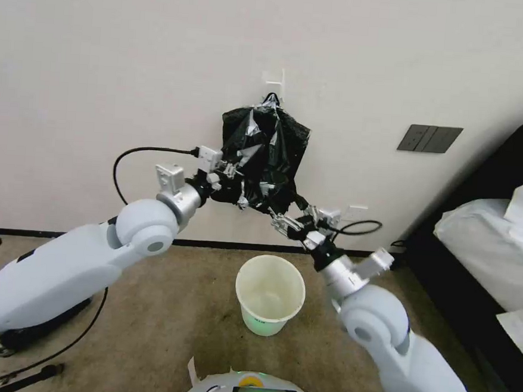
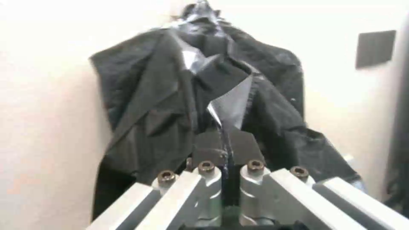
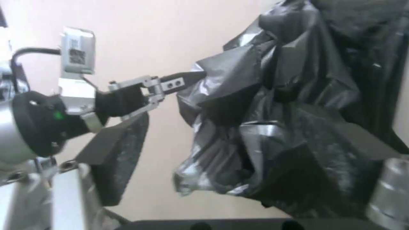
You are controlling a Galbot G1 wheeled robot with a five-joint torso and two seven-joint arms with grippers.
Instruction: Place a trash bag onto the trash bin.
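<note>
My left tool (image 1: pixel 232 173) is pressed together on a fold of the trash bag (image 1: pixel 264 154); in the left wrist view a strip of black film runs down between the closed fingers (image 2: pixel 209 153). The bag hangs against the wall from a hook (image 1: pixel 272 95), bunched at the top, its lower part pulled out toward both arms.

Risk here: the film is thin and glossy. If I have only one layer, a pull could slip it free or tear it at the pinch. If the top loop holds on the hook, a straight downward drag may rip the bag rather than release it.

The trash bin (image 1: pixel 269 292) stands on the carpet below and between my arms, empty, well apart from the bag. It looks light; a bag dragged across its rim could tip it.

My right tool (image 1: pixel 283 220) is at the bag's lower right corner. In its own wrist view one finger (image 3: pixel 362 140) lies against the plastic, fingers spread wide; whether anything is pinched, I cannot tell. Uneven tension between arms could twist the mouth closed.
</note>
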